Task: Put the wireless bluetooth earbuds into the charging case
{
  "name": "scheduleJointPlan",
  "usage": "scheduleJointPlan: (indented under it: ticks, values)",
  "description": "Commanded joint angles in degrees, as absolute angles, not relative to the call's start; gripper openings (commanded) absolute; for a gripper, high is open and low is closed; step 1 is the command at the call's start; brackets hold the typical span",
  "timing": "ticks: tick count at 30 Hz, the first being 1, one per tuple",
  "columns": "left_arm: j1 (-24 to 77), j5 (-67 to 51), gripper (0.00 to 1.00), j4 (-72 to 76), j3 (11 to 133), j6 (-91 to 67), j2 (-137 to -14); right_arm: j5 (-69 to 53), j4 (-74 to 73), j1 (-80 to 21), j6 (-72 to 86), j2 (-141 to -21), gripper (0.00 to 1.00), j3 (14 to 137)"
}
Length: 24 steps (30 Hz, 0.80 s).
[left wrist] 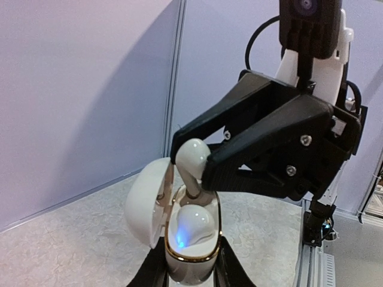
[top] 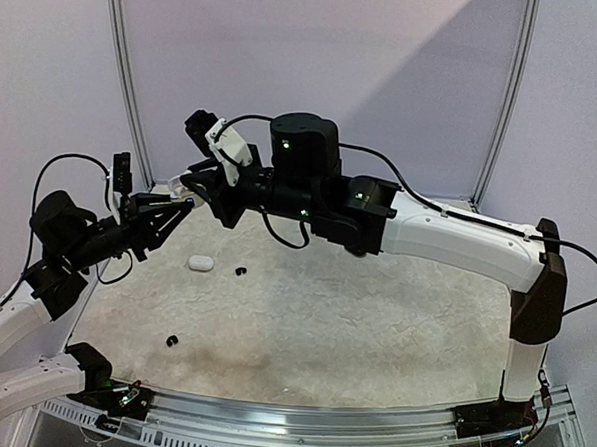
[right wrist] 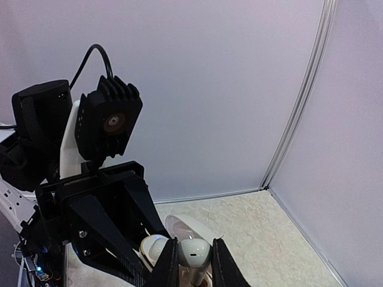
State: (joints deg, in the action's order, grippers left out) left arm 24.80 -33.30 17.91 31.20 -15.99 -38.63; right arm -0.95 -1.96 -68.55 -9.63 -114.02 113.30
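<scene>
Right gripper (right wrist: pixel 194 263) pinches a white short-stemmed earbud (left wrist: pixel 192 156), stem in an open gold-rimmed white case (left wrist: pixel 143 203). Left gripper (left wrist: pixel 190 275) clamps the case; another earbud (left wrist: pixel 192 222) lies inside.

Over the far-left tabletop (top: pixel 373 328), the left claw (left wrist: pixel 190 272) holds the charging case (left wrist: pixel 191 250) from below, its lid (left wrist: pixel 146 206) swung left. A seated earbud (left wrist: pixel 194 224) lies in the near well. Directly above, the right claw (left wrist: pixel 192 161) pinches the upper earbud (left wrist: pixel 190 155), stem down at the far well. Below lie a second case (top: pixel 200 263), a loose earbud (top: pixel 240 272) just right of it, and a nearer earbud (top: pixel 171 340).
</scene>
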Motion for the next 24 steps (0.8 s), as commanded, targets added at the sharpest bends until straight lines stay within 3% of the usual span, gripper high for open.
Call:
scheduleJointPlan:
  ticks: [1,18,24]
  values:
    - [25.17,-32.77,0.0,20.53,32.7,-16.7,-38.58,-0.27,-4.86,-68.2,-10.88,-111.33,0.0,111.78]
    - [25.15,-33.76,0.0,21.18,32.96,-16.54,-38.24,1.62,-7.16,-68.13,-16.12,-113.1,0.0,111.45]
    - [25.14,-33.57,0.0,21.26,32.78,-16.44,-38.11,0.69,-8.04,-68.18,-18.09,-113.44,0.09,111.18]
